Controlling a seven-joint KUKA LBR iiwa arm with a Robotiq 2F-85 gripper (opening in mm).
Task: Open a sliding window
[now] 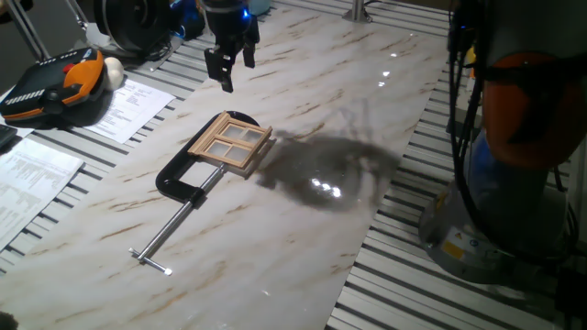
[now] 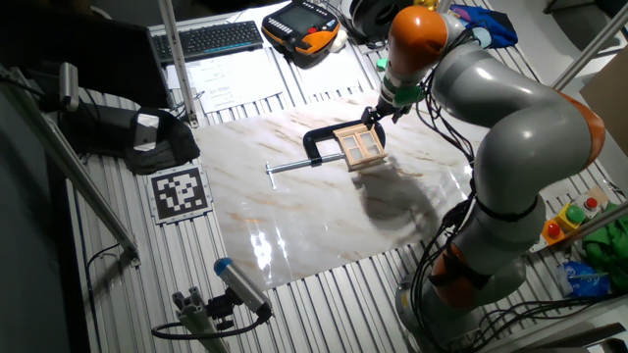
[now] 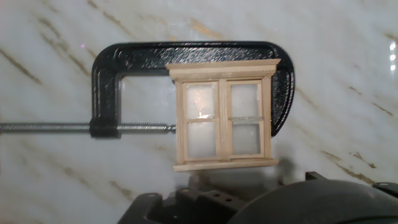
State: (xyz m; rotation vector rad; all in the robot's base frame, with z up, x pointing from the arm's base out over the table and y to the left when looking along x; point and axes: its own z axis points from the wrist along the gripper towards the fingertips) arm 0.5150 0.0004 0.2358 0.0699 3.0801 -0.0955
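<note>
Lying flat at centre frame on the marbled surface (image 1: pixel 303 229), the sliding window (image 1: pixel 231 143) sits on top of a black clamp (image 1: pixel 183 179) whose screw rod runs toward lower left. End effector (image 1: pixel 227 62) hangs above it at upper centre, fingers spread, holding nothing. Hand view: window dead centre, clamp arching behind it

Clamp screw rod (image 3: pixel 43 127): runs off the hand view's left edge.
Clamp frame (image 3: pixel 283 87): partly hidden behind the sliding window (image 3: pixel 224 115).
</note>
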